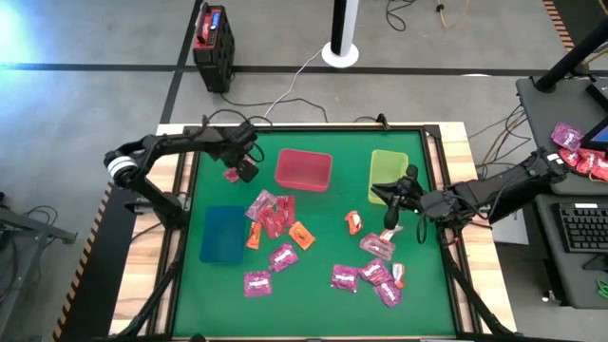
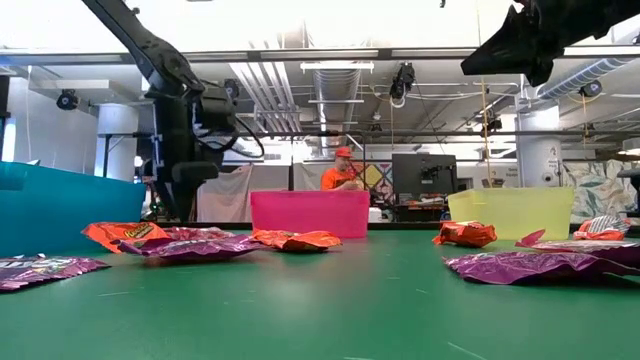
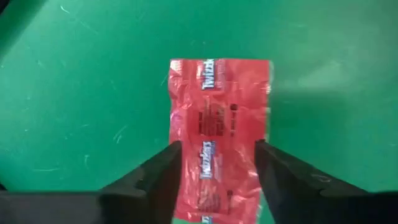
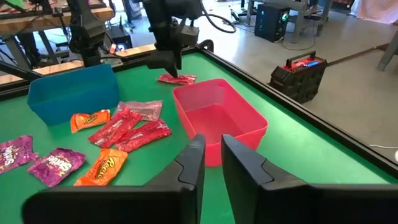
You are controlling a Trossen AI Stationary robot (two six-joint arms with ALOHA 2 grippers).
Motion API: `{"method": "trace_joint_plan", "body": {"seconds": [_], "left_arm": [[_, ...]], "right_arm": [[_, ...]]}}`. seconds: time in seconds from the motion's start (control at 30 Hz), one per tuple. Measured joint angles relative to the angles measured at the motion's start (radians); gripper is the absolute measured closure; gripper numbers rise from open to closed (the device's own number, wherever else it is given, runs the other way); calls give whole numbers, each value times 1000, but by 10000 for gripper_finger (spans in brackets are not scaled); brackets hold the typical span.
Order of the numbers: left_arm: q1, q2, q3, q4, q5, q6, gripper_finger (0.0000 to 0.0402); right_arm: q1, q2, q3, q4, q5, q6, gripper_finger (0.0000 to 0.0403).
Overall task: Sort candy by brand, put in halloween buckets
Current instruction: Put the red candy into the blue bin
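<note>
The left gripper (image 3: 217,163) hangs over the green surface (image 1: 313,294) just beside the pink-red bin (image 1: 303,169), and its jaws are about half open over one end of a red licorice packet (image 3: 219,118), which lies flat and lightly crinkled below them. The packet looks very light, thin and limp, with a glossy film that would slide easily, so a pinch across a short end or a sealed seam seems the surest hold; a grip in the middle would likely only fold it. The right gripper (image 1: 388,219) waits above the surface beside the lime green bin (image 1: 388,175), jaws narrowed to a thin gap and holding nothing. There are three bins: pink-red, lime green and a dark blue bin (image 1: 222,234), all seemingly empty, though the blue one's floor is hard to read. Loose on the surface from above lie roughly seven magenta-pink packets (image 1: 257,282), three or four red packets (image 1: 274,215) overlapped in a pile near the blue bin, and about four orange packets (image 1: 301,235), one of them near the right gripper; overlaps make these counts approximate. More packets sit on a side table at the right edge, off the work surface.
</note>
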Motion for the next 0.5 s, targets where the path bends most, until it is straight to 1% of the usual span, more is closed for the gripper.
{"method": "trace_joint_plan", "body": {"seconds": [0.13,0.27,0.37,0.5], "left_arm": [[0,43,29,7,0,36,158],[3,73,55,6,1,66,125],[9,90,61,5,9,78,118],[24,122,54,5,35,78,124]], "right_arm": [[0,0,0,-1,0,4,325],[0,0,-1,-2,0,5,301],[0,0,-2,-3,0,5,285],[0,0,-2,-3,-1,5,268]]}}
